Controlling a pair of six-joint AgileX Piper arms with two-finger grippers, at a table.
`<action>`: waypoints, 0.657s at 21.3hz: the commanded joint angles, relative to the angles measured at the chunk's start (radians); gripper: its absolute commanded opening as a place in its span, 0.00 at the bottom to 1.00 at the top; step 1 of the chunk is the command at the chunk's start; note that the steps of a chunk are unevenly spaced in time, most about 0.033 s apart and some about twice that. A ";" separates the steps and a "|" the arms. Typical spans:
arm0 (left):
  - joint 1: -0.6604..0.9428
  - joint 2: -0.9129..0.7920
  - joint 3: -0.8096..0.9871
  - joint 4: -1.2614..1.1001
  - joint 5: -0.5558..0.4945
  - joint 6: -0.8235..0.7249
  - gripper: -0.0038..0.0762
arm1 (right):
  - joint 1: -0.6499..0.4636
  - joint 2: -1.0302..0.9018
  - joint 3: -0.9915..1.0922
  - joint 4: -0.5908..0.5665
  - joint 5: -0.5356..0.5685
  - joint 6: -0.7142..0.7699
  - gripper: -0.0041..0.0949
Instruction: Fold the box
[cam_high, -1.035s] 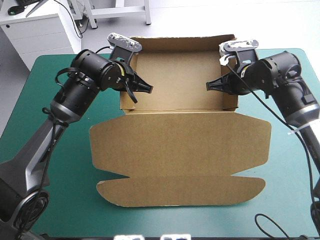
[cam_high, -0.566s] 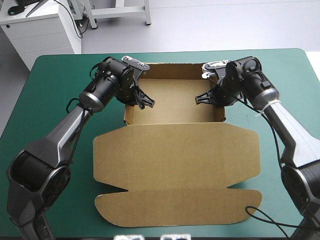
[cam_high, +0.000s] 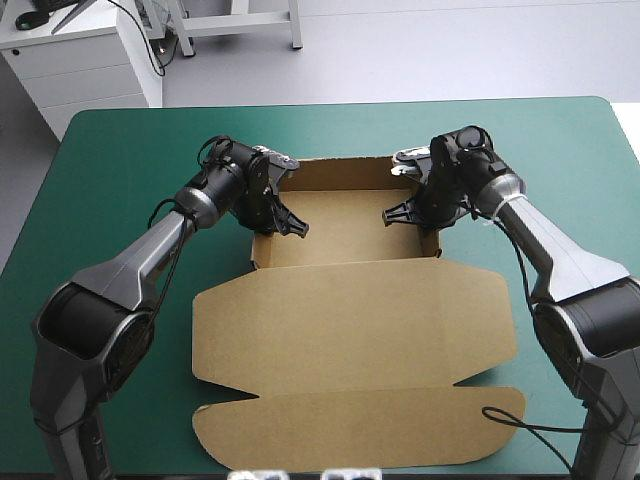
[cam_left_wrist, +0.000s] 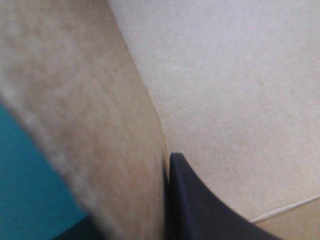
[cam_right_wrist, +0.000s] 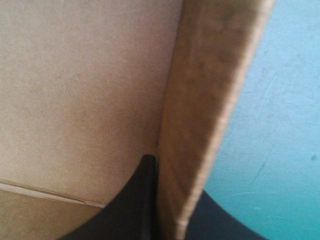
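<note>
Table (cam_high: 100, 150): box (cam_high: 350, 320) likely light, stiff; left end effector (cam_high: 290, 225) pinches 9 o'clock wall (cam_left_wrist: 100, 125), right end effector (cam_high: 395, 215) 3 o'clock wall (cam_right_wrist: 200, 100), sound holds.

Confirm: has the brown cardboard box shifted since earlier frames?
Yes. The brown cardboard box was lowered toward the teal-green table.

Bright, even light from above; shadows stay soft.
The teal-green cover (cam_high: 120, 170) and the brown box (cam_high: 350, 310) are evenly lit. Faint shadows lie beside the left arm (cam_high: 140, 262) and the right arm (cam_high: 550, 245). In both wrist views, the box's raised wall is darker than its floor.
</note>
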 joint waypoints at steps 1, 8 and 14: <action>-0.001 -0.046 -0.015 0.030 0.016 0.094 0.12 | -0.002 -0.061 -0.030 -0.033 -0.005 -0.072 0.02; -0.001 -0.054 -0.026 -0.059 0.098 0.100 0.72 | -0.002 -0.072 -0.030 0.012 0.067 -0.085 0.68; -0.001 -0.094 -0.040 -0.092 0.095 0.100 0.74 | -0.002 -0.075 -0.032 0.020 0.067 -0.089 0.93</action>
